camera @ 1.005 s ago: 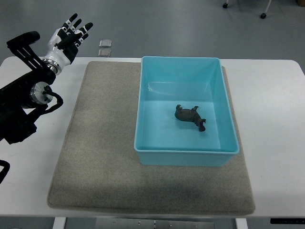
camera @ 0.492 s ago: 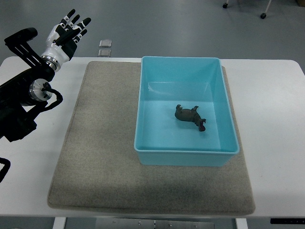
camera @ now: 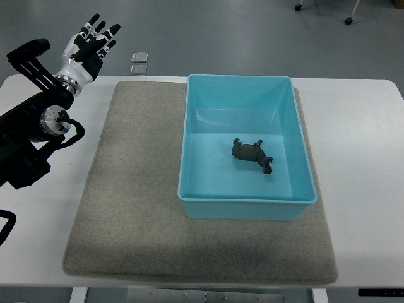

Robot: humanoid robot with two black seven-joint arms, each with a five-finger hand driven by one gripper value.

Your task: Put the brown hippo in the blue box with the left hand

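The brown hippo (camera: 253, 154) lies on its side on the floor of the blue box (camera: 193, 132), a little right of the middle. My left hand (camera: 88, 45) is raised at the far left corner of the table, well away from the box. Its white and black fingers (camera: 96, 28) are spread and hold nothing. The black left arm (camera: 28, 136) comes in along the left edge. No right arm shows.
The box stands on a grey mat (camera: 132, 189) that covers most of the white table (camera: 366, 158). Two small square tiles (camera: 139, 62) lie on the floor beyond the table's far edge.
The left hand has drawn a little further left and up, away from the mat. The hippo and box have not moved.
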